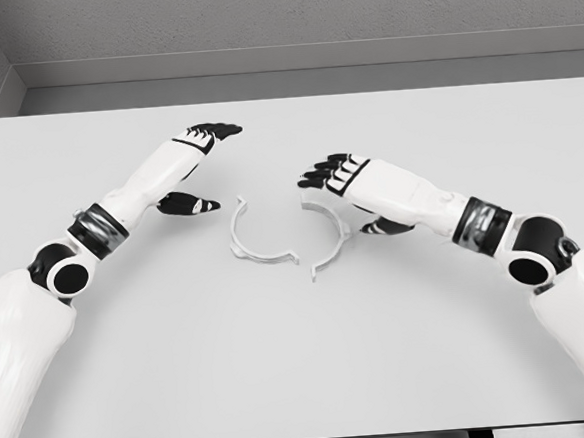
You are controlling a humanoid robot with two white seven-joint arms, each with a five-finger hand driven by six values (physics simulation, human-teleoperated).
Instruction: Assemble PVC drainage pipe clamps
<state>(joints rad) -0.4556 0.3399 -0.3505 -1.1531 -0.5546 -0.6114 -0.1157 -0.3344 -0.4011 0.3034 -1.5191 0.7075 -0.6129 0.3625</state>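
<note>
Two white half-ring clamp pieces lie flat on the white table (302,359) near its middle. The left clamp half (253,244) curves open toward the upper right. The right clamp half (333,238) curves open toward the left, partly under my right hand. My left hand (200,165) hovers just left of the left piece, fingers spread, thumb pointing at it, holding nothing. My right hand (327,173) hangs over the upper end of the right piece with fingers extended and relaxed, gripping nothing. Both white forearms reach in from the lower corners.
A grey wall (278,19) rises behind the table's far edge. The table's front edge runs along the bottom of the view. Bare tabletop lies in front of the clamp halves and on both far sides.
</note>
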